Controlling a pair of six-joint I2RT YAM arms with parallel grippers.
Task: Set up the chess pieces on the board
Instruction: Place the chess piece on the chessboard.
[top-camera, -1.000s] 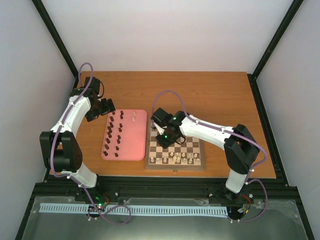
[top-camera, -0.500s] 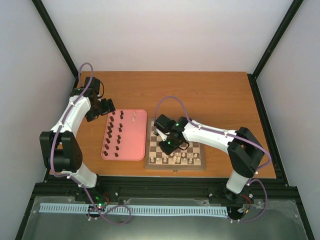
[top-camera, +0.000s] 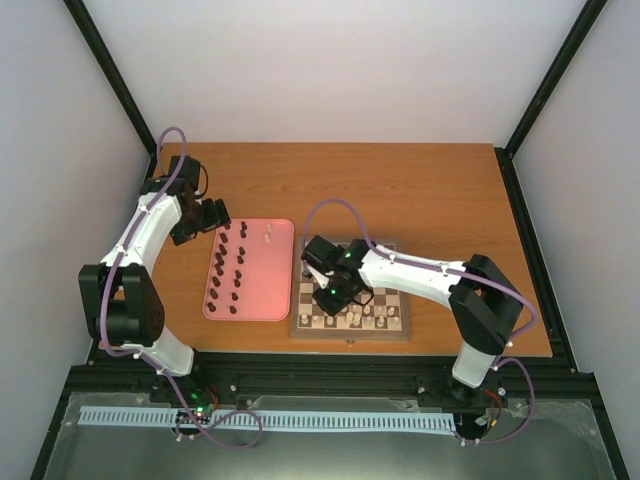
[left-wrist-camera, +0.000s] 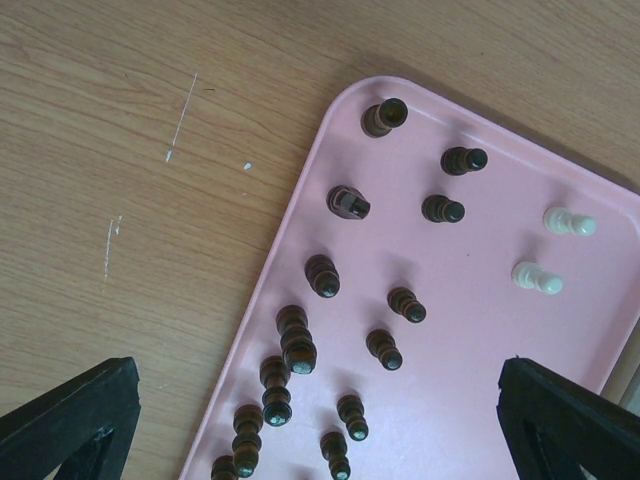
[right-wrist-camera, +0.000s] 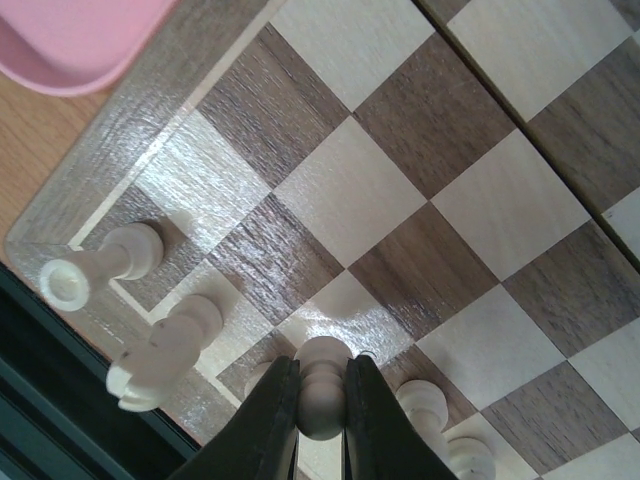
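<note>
Maybe halfway: most cream-white peg chessmen (right-wrist-camera: 165, 345) on near rows of the small checkered wooden board (right-wrist-camera: 350, 190), right gripper (right-wrist-camera: 323, 365) pinching a cream pawn (right-wrist-camera: 322, 395) among them, dark brown pegs (left-wrist-camera: 322, 276) waiting on the pink tray (left-wrist-camera: 470, 350) near the wide-open left gripper (top-camera: 214, 213).

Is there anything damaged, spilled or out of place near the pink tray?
Only slight wear: pale scratches mark the wooden table left of the pink tray. The dark chess pieces on it seem upright; nothing is spilled.

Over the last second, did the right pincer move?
Yes. The right pincer, shut on a cream chess piece, has come down the view toward the near rim of the board, judged against the pink tray, which stays put.
</note>
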